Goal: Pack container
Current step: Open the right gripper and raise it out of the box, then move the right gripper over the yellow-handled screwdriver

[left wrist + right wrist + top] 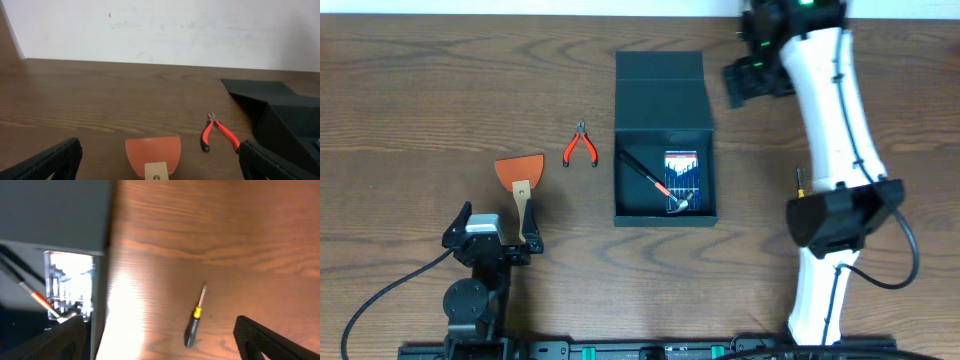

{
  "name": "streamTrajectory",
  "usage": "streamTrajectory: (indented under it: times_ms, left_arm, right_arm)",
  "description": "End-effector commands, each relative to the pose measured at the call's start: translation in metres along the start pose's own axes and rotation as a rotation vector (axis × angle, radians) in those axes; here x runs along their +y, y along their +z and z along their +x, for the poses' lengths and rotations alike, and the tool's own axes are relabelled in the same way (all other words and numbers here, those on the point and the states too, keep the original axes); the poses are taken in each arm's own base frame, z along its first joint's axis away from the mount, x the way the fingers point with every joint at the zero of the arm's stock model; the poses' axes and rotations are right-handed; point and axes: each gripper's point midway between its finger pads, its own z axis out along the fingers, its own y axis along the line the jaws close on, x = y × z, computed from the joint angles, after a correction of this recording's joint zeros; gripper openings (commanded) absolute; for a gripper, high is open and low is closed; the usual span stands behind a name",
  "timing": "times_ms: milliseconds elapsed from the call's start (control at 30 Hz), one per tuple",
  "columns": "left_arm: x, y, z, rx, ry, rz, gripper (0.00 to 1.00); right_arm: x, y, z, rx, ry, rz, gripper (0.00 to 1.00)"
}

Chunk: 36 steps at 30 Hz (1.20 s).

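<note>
Centre of the table (420, 100): the container (665, 217), dark teal, its flap lid (660, 88) laid open toward the far edge. A hammer (645, 172) lies slantwise across its floor, and the blue-cased screwdriver set (681, 170) is beside it. To the left are red pliers (581, 147) just beside the box, then an orange scraper (520, 172). To the right a loose screwdriver (194, 320) lies well apart from the wall. My left claw (160, 146) is spread wide and empty, with the scraper's handle pointing in between its fingers. My right claw (160, 322) is likewise spread and empty, near the lid's right edge. Probable hazards: the scraper lies flat and thin, so a shallow pinch would likely skid it across the wood. The round screwdriver may roll from a fingertip's nudge. The slanted hammer crowds the floor, so a long tool could lodge on the rim.
</note>
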Motion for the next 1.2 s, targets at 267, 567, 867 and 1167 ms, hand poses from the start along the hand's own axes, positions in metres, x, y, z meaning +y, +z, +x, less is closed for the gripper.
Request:
streamTrajectory:
  times_ms: [267,567,867,1167]
  left_arm:
    - [0.002,0.001,0.017,0.053,0.014,-0.009,0.99]
    - [0.002,0.001,0.017,0.053,0.014,-0.009,0.99]
    - [0.002,0.001,0.017,0.054,0.014,-0.009,0.99]
    - [0.002,0.001,0.017,0.054,0.014,-0.009,0.99]
  right_arm:
    - [-0.083,0.011,0.013,0.035,0.129,-0.026,0.98]
    - [-0.089,-0.053,0.025,-0.115,0.154,-0.023,0.94]
    - [-0.085,-0.116,0.098,-0.208,0.168,-0.010,0.99]
    - [-0.098,-0.015,0.156,-0.011,0.262,-0.003,0.99]
